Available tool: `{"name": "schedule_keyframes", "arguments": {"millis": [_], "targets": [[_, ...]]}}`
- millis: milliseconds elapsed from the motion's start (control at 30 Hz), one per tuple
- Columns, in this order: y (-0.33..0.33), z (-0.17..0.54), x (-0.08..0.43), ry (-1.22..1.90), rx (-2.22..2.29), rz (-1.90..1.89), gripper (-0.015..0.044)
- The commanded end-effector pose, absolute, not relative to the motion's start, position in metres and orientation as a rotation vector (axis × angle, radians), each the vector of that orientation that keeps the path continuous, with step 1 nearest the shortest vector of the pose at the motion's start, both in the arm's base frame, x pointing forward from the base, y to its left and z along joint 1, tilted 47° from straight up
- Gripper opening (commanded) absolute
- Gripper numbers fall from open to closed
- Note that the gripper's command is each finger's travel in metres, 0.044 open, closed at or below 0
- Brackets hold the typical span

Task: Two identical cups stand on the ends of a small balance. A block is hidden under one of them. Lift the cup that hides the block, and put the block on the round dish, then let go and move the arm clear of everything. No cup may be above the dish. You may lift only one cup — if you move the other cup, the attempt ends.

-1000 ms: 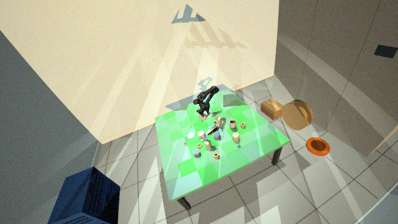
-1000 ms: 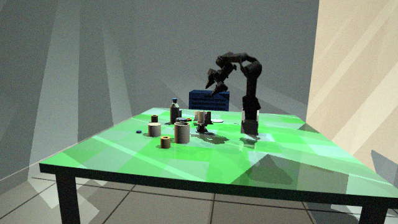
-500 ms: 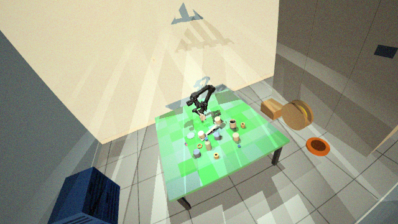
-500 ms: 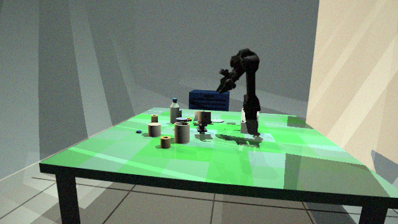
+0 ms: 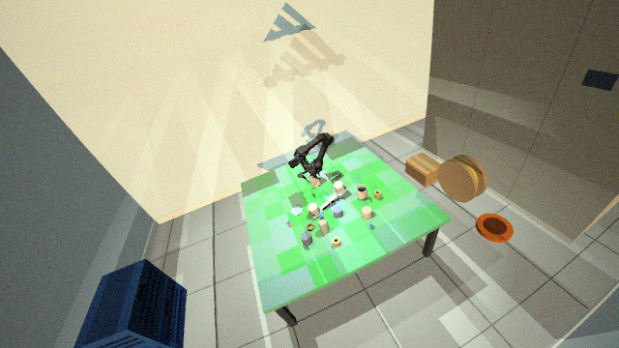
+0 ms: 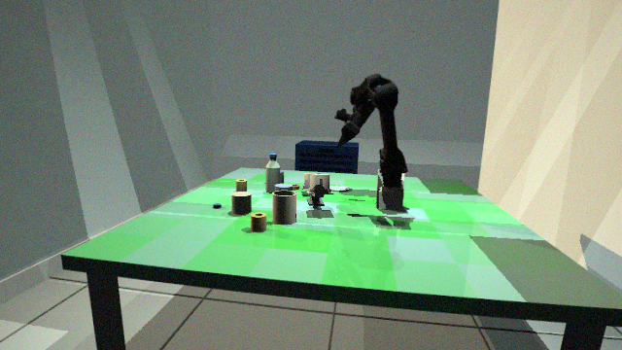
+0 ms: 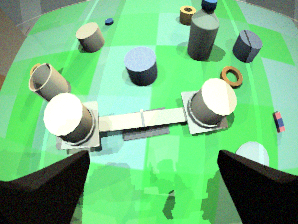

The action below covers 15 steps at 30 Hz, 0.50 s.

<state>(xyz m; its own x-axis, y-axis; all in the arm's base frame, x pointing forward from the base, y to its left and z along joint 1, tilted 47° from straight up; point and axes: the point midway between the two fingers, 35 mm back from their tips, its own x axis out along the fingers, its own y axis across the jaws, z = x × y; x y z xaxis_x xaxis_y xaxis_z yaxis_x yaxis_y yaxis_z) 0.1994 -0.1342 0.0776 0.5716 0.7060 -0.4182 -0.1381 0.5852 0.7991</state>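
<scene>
Two identical pale cups stand upside down on the ends of the balance (image 7: 120,122) (image 5: 330,201). One cup (image 7: 67,117) (image 5: 338,187) is at its left end in the wrist view, the other cup (image 7: 214,102) (image 5: 313,209) at its right end. I cannot clearly tell which end is lower. No block shows on the balance; the cups hide what is under them. The round pale dish (image 7: 252,154) (image 5: 296,211) (image 6: 340,189) lies beside the right-hand cup, with no cup above it. My gripper (image 7: 155,158) (image 6: 339,128) is open and empty, well above the table and back from the balance.
Beyond the balance stand a blue-grey cylinder (image 7: 141,66), a bottle (image 7: 202,37), a beige cylinder (image 7: 90,37) and a dark cylinder (image 7: 247,46). An open mug (image 7: 49,82) is close to the left cup. An orange ring (image 7: 231,77) lies near the right cup.
</scene>
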Motion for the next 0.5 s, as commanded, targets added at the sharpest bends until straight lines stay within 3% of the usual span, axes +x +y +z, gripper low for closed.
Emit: {"name": "schedule_keyframes", "arguments": {"millis": [0, 467], "targets": [[-0.138, 0.068, 0.208, 0.905, 0.880, 0.544, 0.0440], [-0.142, 0.035, 0.249, 1.249, 1.163, 0.378, 0.0440]]}}
